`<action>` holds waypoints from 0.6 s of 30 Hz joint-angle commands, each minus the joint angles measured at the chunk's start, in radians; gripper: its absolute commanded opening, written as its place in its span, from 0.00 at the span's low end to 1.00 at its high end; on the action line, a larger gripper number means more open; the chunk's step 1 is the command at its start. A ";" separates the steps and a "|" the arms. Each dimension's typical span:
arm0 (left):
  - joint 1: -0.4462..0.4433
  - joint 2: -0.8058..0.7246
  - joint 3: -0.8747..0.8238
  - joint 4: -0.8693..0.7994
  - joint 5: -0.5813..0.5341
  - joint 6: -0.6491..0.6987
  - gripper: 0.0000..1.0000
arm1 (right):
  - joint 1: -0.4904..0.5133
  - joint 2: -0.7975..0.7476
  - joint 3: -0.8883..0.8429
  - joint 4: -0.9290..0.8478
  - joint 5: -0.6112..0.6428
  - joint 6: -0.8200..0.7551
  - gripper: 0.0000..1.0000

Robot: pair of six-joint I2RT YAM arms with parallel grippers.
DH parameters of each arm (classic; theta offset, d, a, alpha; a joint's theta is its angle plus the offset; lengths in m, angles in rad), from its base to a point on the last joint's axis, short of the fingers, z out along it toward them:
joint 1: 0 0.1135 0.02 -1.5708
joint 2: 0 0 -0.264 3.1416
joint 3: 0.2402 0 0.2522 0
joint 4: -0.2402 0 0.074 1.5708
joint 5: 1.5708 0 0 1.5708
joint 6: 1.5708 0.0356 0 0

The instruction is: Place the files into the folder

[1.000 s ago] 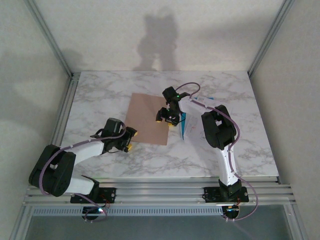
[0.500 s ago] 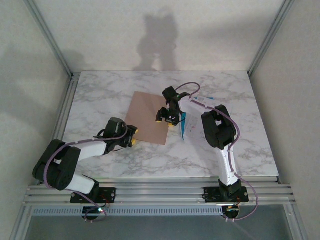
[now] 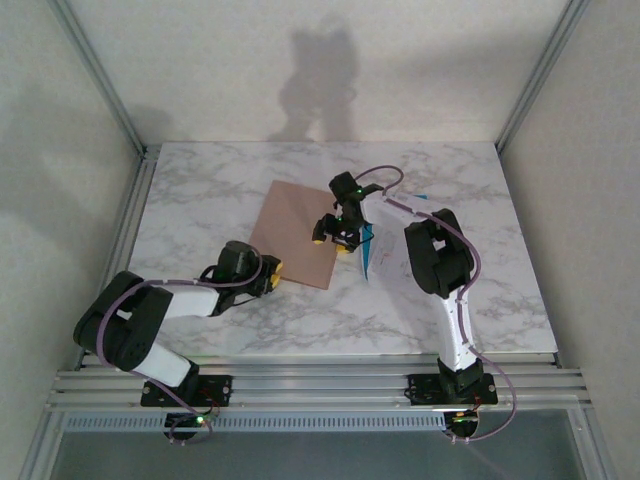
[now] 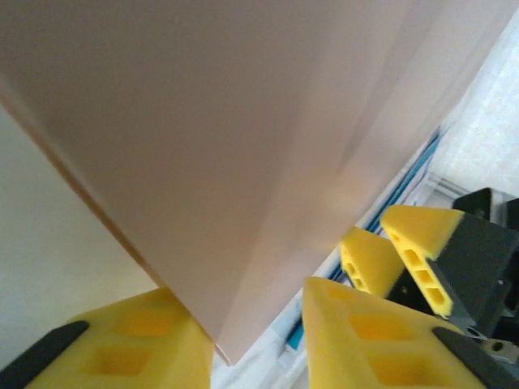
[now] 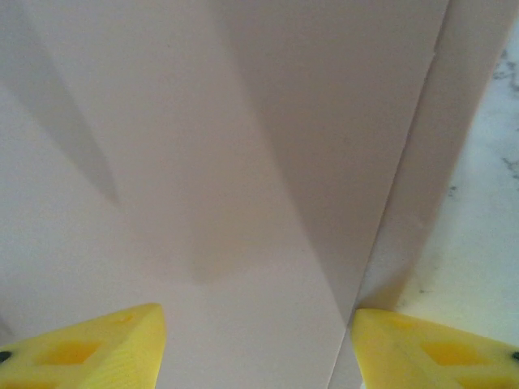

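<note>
Tan card folder point(image 3: 295, 235) sighted mid-frame, long axis running top to bottom, files point(image 3: 370, 255) just right of it. Nearest its lower-left corner: left gripper point(image 3: 268, 275), fingers part-open around that corner, not visibly pinching. Right gripper point(image 3: 335, 237) spread wide over the right edge, holding nothing. Since a second earlier: slid in from lower left, narrowed.

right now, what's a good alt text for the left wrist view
A tan-brown folder looms close, its near corner sitting between the yellow fingers of the left tool. At right, beyond it, are the yellow fingers of the right tool and an edge of a blue sheet.
</note>
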 commanded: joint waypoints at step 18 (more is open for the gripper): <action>-0.016 -0.090 -0.010 0.097 0.041 -0.062 0.00 | -0.055 -0.060 -0.101 0.138 -0.200 0.140 0.53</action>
